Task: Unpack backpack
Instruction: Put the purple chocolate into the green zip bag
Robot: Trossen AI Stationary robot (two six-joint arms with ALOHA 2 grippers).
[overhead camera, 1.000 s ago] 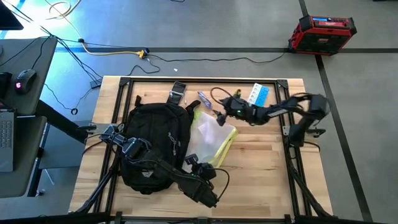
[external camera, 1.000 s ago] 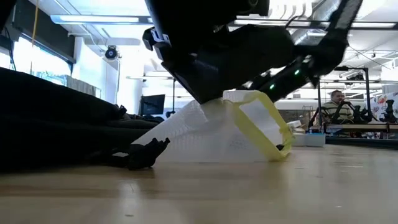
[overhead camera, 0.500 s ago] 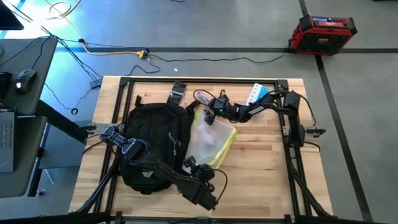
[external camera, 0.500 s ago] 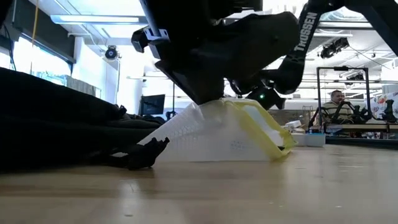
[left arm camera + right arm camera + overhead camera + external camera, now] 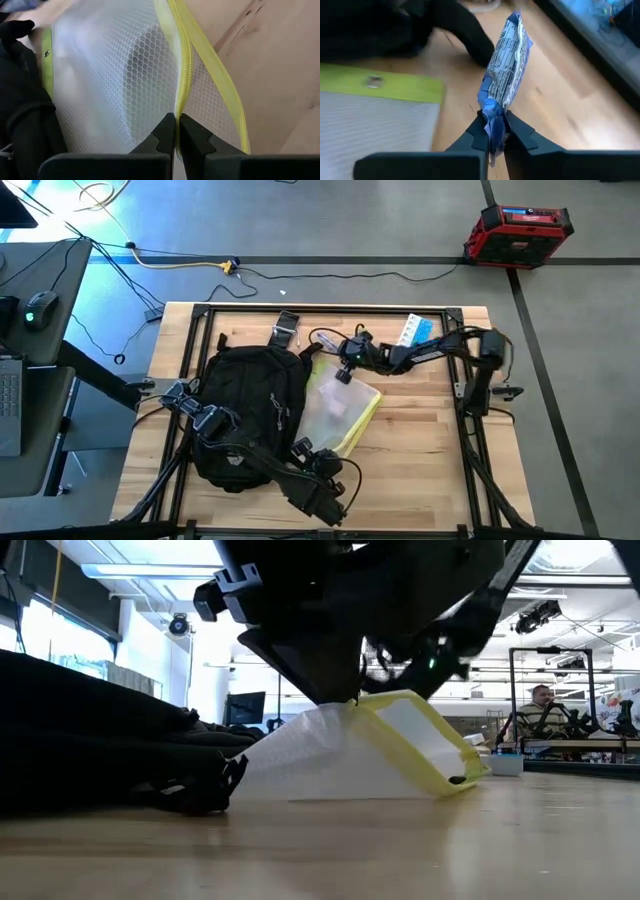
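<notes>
The right gripper is clamped shut on a blue snack wrapper above the wooden table near the pouch, while the left gripper pinches the pouch's yellow zipper edge beside the black backpack, which lies on the table's left half.

One backpack, one mesh pouch, one blue packet, one blue-white box

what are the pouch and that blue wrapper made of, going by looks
Pouch: looks like translucent plastic with a hexagonal mesh pattern, matte, edged in neon-yellow fabric-like trim with a zipper. Blue wrapper: seems to be thin crinkled plastic or foil film, slightly glossy, printed with text, creased where the right gripper pinches it.
</notes>
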